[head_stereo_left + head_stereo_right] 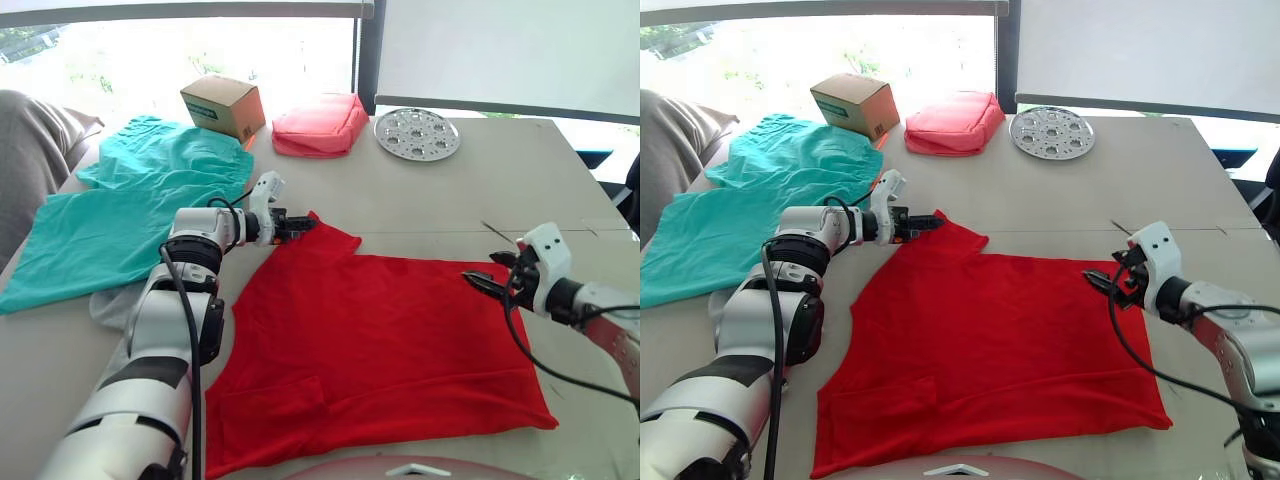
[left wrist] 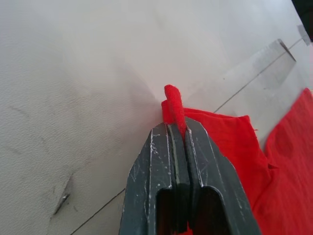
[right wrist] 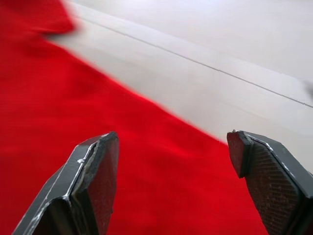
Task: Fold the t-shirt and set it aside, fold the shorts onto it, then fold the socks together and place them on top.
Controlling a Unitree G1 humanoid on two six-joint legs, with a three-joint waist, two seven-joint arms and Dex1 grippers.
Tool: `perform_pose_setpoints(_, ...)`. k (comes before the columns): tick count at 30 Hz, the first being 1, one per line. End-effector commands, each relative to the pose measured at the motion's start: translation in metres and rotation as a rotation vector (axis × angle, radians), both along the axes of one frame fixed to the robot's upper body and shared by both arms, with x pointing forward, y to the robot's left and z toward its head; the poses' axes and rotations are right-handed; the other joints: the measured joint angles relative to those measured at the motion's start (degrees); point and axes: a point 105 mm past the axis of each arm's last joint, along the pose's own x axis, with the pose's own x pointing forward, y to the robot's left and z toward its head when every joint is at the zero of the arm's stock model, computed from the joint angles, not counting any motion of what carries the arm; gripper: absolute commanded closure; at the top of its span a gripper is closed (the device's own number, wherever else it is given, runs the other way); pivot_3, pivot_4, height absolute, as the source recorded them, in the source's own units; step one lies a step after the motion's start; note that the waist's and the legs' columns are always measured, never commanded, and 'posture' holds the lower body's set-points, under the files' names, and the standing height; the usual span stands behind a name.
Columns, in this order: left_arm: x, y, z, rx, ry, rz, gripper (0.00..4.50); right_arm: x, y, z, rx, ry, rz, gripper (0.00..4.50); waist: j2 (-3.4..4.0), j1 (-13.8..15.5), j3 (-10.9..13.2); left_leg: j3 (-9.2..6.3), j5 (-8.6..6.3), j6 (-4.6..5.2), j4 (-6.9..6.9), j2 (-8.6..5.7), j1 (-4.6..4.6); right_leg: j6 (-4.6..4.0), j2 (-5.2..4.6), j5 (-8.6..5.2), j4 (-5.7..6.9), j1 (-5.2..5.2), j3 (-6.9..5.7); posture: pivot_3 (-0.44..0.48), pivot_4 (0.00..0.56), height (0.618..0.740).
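The left gripper [image 2: 177, 131] pinches the t-shirt [image 1: 380, 350] at its far-left corner; the right gripper [image 3: 171, 161], spread, hovers over the far-right edge, toward the desk [image 1: 500, 190] right side.

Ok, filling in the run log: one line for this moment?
step: t-shirt fold | left gripper: shut on t-shirt far corner | right gripper: open over far edge | shorts, socks: untouched

Plain red t-shirt [image 1: 380, 340]; plain teal shorts [image 1: 120, 215].
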Motion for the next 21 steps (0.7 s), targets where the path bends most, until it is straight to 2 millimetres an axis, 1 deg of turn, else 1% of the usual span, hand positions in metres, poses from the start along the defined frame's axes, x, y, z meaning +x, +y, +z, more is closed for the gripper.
perform_pose_setpoints(1,-0.004,-0.004,0.020,-0.040,-0.081,-0.064,4.43,0.016,-0.015,-0.005,-0.098,0.077,-0.123,0.74,0.04,-0.16,0.02,-0.01,0.00,0.00,-0.01,0.00,-0.01,0.00,0.00,0.00,0.00,-0.01,0.00,0.000,0.150,0.739)
perform_pose_setpoints(3,-0.008,-0.005,0.022,-0.051,-0.090,-0.077,4.43,0.020,-0.018,-0.008,-0.129,0.119,-0.146,0.74,0.06,-0.14,0.03,-0.04,0.00,0.00,-0.01,0.00,-0.05,-0.01,0.00,0.01,0.00,-0.05,0.00,0.000,0.150,0.739)
perform_pose_setpoints(4,-0.011,-0.006,0.024,-0.063,-0.094,-0.081,4.43,0.021,-0.024,-0.011,-0.160,0.146,-0.175,0.74,0.06,0.02,0.03,-0.04,0.00,0.00,-0.01,0.01,-0.05,-0.01,0.00,0.01,0.00,-0.06,0.00,0.000,0.150,0.739)
perform_pose_setpoints(6,-0.018,-0.009,0.026,-0.081,-0.101,-0.089,4.43,0.024,-0.034,-0.016,-0.176,0.203,-0.216,0.74,0.08,0.03,0.05,-0.08,0.00,0.00,-0.01,0.01,-0.08,-0.01,-0.01,0.01,0.00,-0.06,-0.03,0.000,0.150,0.739)
perform_pose_setpoints(8,-0.025,-0.011,0.025,-0.085,-0.106,-0.092,4.43,0.023,-0.040,-0.022,-0.172,0.266,-0.233,0.74,0.09,0.03,0.05,-0.10,0.00,0.01,0.00,-0.02,-0.11,-0.01,-0.05,0.01,0.00,-0.06,-0.04,0.000,0.150,0.739)
perform_pose_setpoints(12,-0.032,-0.014,0.024,-0.096,-0.113,-0.082,4.43,0.022,-0.047,-0.026,-0.153,0.323,-0.252,0.74,0.06,0.08,0.03,-0.16,0.01,0.01,0.01,-0.03,-0.05,-0.01,-0.06,0.01,-0.01,0.03,-0.08,0.000,0.150,0.739)
perform_pose_setpoints(16,-0.039,-0.016,0.022,-0.097,-0.116,-0.076,4.43,0.022,-0.046,-0.031,-0.123,0.360,-0.241,0.74,0.04,0.01,0.01,-0.15,0.01,0.01,0.01,-0.05,-0.02,-0.01,-0.05,0.01,0.00,0.05,-0.07,0.000,0.150,0.739)
perform_pose_setpoints(17,-0.041,-0.017,0.022,-0.097,-0.117,-0.077,4.48,0.022,-0.046,-0.032,-0.119,0.363,-0.240,0.99,0.04,0.02,0.01,-0.15,0.01,0.01,0.01,-0.05,-0.01,-0.01,-0.05,0.01,-0.01,0.05,-0.07,0.000,0.150,0.739)
perform_pose_setpoints(18,-0.042,-0.017,0.021,-0.097,-0.118,-0.075,4.50,0.022,-0.043,-0.033,-0.101,0.367,-0.221,1.31,0.03,0.00,0.00,-0.14,0.01,0.01,0.01,-0.05,-0.01,-0.01,-0.05,0.01,0.00,0.05,-0.07,0.000,0.150,0.739)
perform_pose_setpoints(20,-0.044,-0.016,0.021,-0.096,-0.118,-0.071,4.50,0.022,-0.036,-0.034,-0.080,0.363,-0.175,1.78,0.00,0.02,-0.02,-0.14,0.01,0.01,0.01,-0.05,0.00,-0.01,-0.05,0.01,-0.01,0.07,-0.07,0.000,0.150,0.739)
perform_pose_setpoints(21,-0.044,-0.016,0.020,-0.096,-0.118,-0.070,4.50,0.022,-0.034,-0.034,-0.080,0.365,-0.157,2.25,0.00,-0.01,-0.02,-0.14,0.01,0.01,0.01,-0.05,0.00,-0.01,-0.05,0.01,-0.01,0.07,-0.07,0.000,0.150,0.739)
